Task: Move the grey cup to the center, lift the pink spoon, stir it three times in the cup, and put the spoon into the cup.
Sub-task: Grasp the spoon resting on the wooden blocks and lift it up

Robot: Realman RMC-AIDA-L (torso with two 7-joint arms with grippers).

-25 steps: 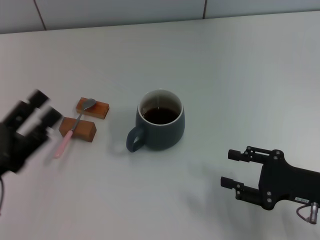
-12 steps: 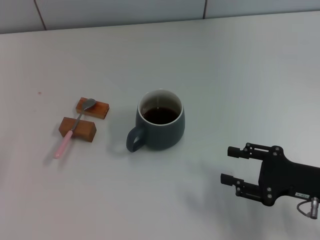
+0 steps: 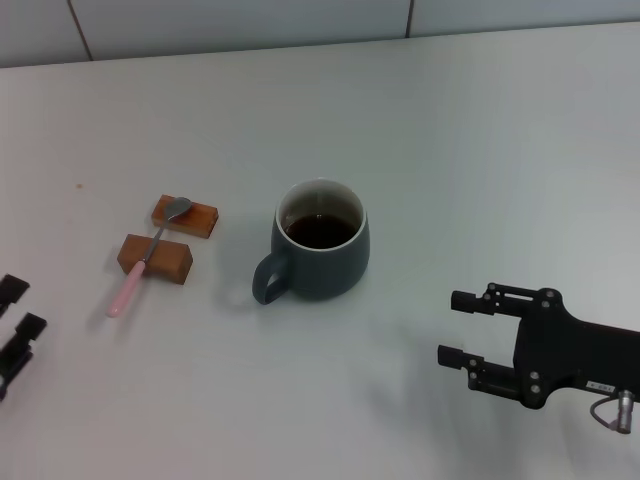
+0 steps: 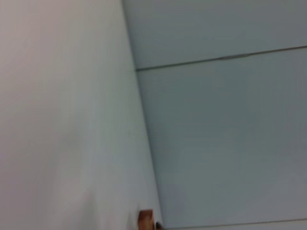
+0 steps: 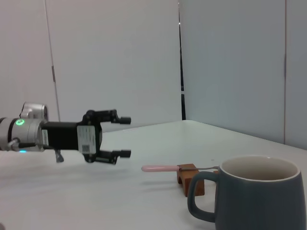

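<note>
White table (image 3: 480, 130). Left gripper (image 3: 12, 318) at near left edge, fingers apart, empty. Pink spoon (image 3: 146, 258) rests across two wooden blocks (image 3: 170, 240). Grey cup (image 3: 318, 240) at centre. Right gripper (image 3: 452, 328) near right, fingers spread, empty.

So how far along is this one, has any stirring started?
Stirring looks done. The grey cup already stands mid-table with dark liquid inside. The pink spoon lies across the two wooden blocks. The left gripper sits open at the table's left edge, apart from the spoon; the right gripper hangs open near the cup. Only the left arm's return to rest remains.
</note>
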